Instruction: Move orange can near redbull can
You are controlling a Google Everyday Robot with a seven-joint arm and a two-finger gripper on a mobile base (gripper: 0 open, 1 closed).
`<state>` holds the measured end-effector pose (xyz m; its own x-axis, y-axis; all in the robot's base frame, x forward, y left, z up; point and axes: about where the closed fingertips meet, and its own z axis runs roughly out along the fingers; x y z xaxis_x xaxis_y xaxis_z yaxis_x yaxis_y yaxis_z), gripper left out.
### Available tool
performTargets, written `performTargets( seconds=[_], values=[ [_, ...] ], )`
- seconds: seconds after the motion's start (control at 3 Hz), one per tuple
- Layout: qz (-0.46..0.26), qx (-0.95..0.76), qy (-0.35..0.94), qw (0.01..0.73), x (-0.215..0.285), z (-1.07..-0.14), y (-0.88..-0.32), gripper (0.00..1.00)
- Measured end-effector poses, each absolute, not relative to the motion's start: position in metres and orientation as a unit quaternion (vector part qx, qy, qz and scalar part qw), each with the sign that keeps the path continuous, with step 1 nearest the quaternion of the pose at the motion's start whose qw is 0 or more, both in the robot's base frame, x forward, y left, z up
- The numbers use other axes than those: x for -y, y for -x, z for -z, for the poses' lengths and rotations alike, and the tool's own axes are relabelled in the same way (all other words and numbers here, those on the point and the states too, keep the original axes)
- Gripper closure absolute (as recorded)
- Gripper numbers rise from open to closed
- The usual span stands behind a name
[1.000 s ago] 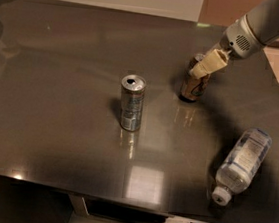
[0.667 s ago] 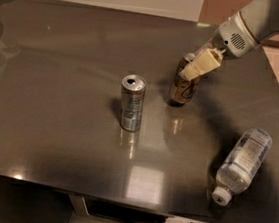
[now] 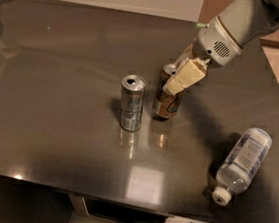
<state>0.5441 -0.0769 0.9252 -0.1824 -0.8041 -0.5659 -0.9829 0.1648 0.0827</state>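
The slim silver and blue redbull can (image 3: pixel 132 102) stands upright near the middle of the steel table (image 3: pixel 60 54). The orange can (image 3: pixel 167 102), orange-brown with pale script and a silver top, stands just to its right, a small gap apart. My gripper (image 3: pixel 176 77) comes down from the upper right and is shut on the orange can's upper part. Its pale fingers (image 3: pixel 185 76) cover the can's top right side. The can's base is at or just above the table; I cannot tell which.
A clear plastic water bottle (image 3: pixel 241 163) with a white cap lies on its side at the front right of the table. The table's front edge runs along the bottom of the view, its right edge slants at far right.
My gripper has carried the orange can leftward and toward the front, from well right of the redbull can to right beside it. The redbull can and bottle have not moved.
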Motion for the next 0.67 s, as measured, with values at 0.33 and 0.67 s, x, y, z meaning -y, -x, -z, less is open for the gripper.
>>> performTargets(
  seconds=[0.33, 0.67],
  values=[
    [-0.216, -0.715, 0.635, 0.198, 0.067, -0.92, -0.523, 1.0],
    [-0.219, -0.699, 0.651, 0.201, 0.061, -0.915, -0.509, 0.83]
  ],
)
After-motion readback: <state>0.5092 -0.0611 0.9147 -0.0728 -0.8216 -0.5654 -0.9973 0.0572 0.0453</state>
